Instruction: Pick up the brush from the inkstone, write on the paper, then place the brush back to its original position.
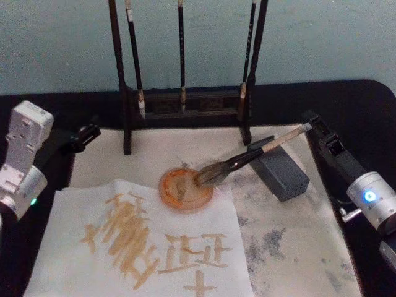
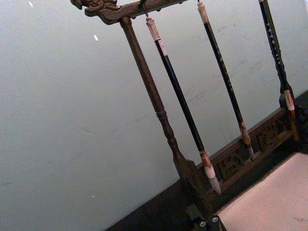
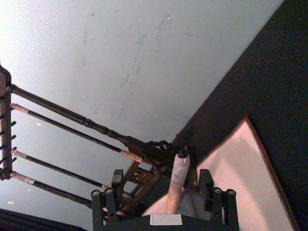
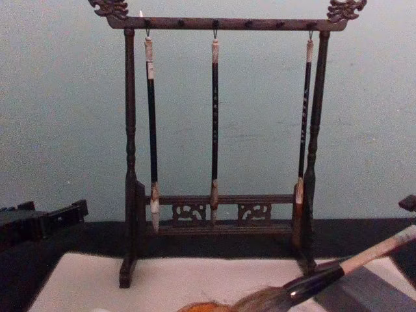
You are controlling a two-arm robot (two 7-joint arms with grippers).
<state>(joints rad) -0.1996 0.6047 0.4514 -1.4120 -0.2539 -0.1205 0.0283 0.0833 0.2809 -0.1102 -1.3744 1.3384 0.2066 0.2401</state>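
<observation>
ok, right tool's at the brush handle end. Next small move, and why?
Probably move the right tool further onto the brush before shutting it: its open fingers are beside the handle's end, not yet around it, and the brush lies across the grey block, bristles in the orange dish. The left tool is parked off to the left.

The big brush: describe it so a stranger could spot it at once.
Find the wooden rack at the back. In front, the brush lies slanted, bristles in an orange dish, handle across a grey block. Unlike the thin black brushes hanging above, it is thick and pale-handled.
</observation>
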